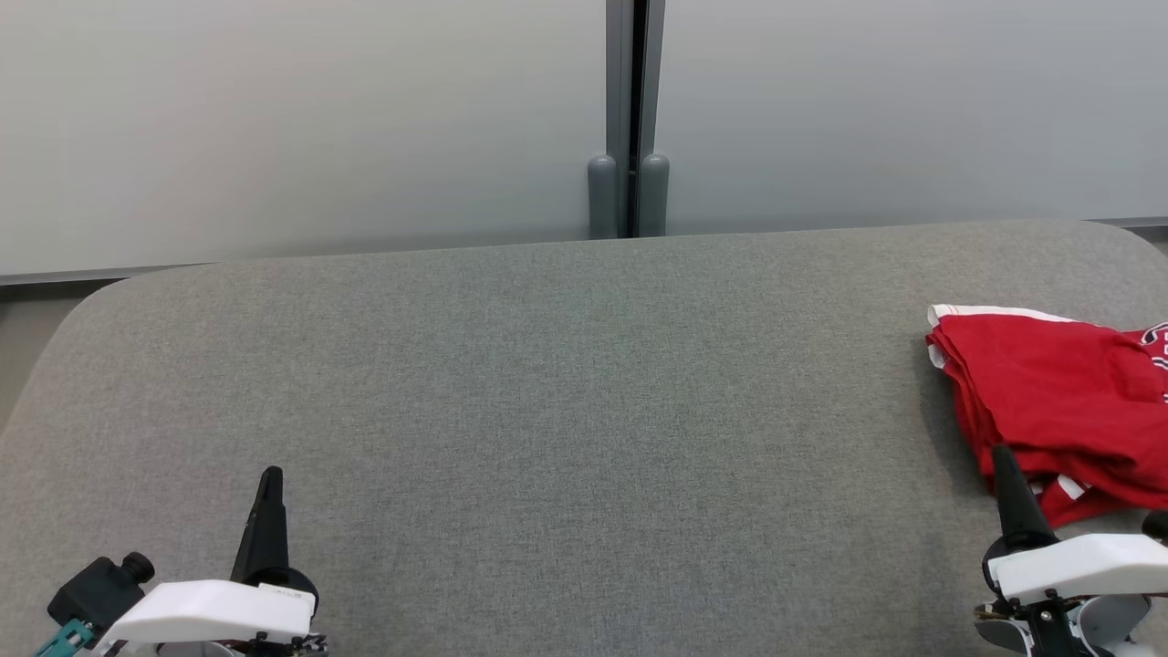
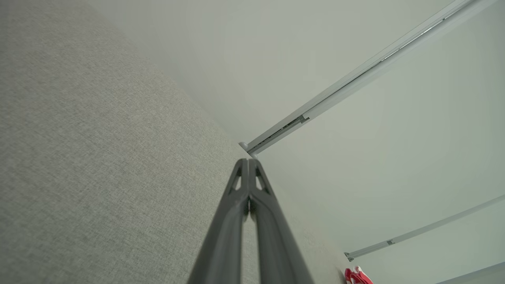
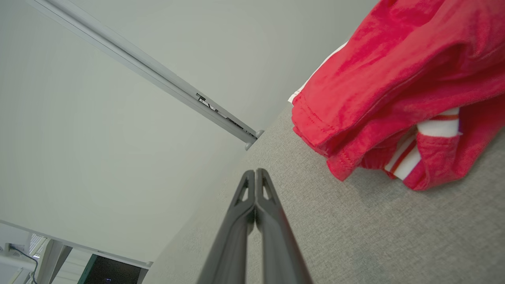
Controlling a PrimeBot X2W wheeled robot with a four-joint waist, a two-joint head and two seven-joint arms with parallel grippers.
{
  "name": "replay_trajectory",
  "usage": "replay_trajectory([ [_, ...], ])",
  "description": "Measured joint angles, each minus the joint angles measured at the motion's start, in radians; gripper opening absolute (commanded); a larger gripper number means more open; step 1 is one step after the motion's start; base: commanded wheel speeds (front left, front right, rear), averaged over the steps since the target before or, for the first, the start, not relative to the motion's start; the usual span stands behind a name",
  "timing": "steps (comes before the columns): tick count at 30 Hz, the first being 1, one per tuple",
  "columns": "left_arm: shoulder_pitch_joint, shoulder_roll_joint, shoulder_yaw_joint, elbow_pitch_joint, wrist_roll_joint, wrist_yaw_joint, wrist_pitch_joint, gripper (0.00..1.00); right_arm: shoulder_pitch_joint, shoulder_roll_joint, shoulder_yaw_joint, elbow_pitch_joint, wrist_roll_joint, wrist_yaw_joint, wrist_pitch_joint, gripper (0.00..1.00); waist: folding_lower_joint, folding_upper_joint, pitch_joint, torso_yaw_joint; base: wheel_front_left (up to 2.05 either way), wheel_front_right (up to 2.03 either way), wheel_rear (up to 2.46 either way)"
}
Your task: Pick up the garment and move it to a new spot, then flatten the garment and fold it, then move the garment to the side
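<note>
The garment (image 1: 1063, 401) is a red shirt with white trim, lying bunched and folded at the right edge of the grey upholstered surface (image 1: 547, 411). In the right wrist view the garment (image 3: 398, 83) fills the upper right, with a white-striped cuff showing. My right gripper (image 1: 1004, 453) is shut, its tip at the garment's near edge; that view shows the gripper (image 3: 255, 171) empty, a little left of the cloth. My left gripper (image 1: 271, 474) is shut and empty at the lower left, far from the garment. In the left wrist view the gripper (image 2: 247, 161) points along the surface, and the garment (image 2: 357, 276) is a small red patch.
Pale frosted wall panels stand behind the surface, with a grey vertical post (image 1: 630, 119) between them at centre back. The surface has rounded far corners. Its wide middle stretch lies between the two grippers.
</note>
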Motion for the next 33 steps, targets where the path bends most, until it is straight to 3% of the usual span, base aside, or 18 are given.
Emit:
replay_trajectory([
  [33, -0.039, 0.003, 0.036, -0.005, -0.324, -0.012, 0.091, 0.0, -0.005, 0.025, -0.053, -0.024, 0.305, 0.0, 0.088, 0.0, 0.0, 0.0, 0.005, 0.001, 0.0, 0.0, 0.0],
])
